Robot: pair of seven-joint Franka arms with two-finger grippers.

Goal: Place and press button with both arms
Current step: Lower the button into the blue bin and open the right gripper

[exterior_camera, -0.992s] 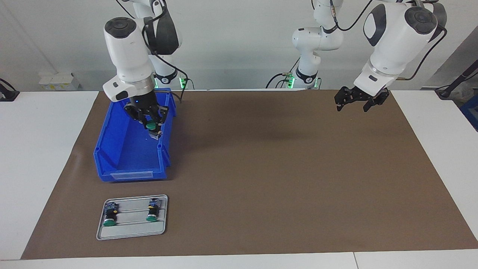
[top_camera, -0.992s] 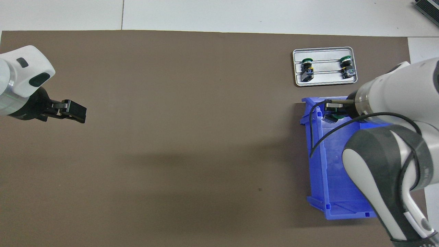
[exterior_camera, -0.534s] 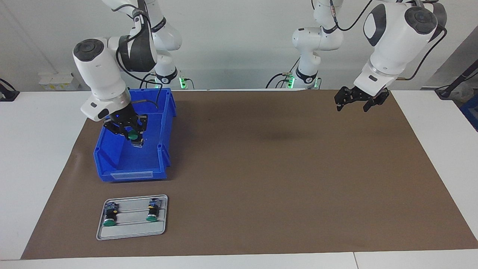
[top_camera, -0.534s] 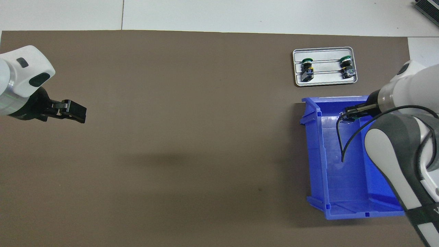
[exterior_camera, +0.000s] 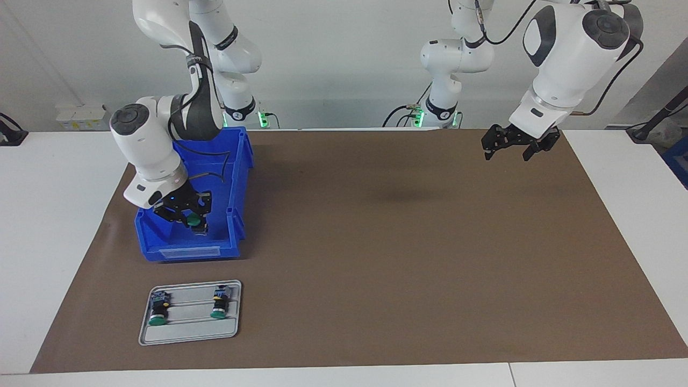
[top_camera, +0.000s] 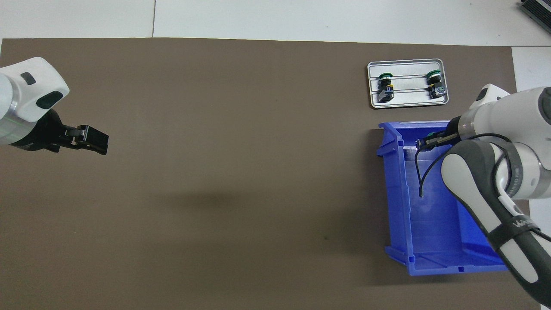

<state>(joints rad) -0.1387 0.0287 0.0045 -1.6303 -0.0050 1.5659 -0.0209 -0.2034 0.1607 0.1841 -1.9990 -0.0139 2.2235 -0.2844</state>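
Brown mat: both views show right gripper clamping button; left gripper spread.

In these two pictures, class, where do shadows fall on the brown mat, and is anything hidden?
Facing view: a soft dark patch on the brown mat mid-table. Overhead view: a wide faint band across the mat's middle; the right arm covers part of the blue bin.
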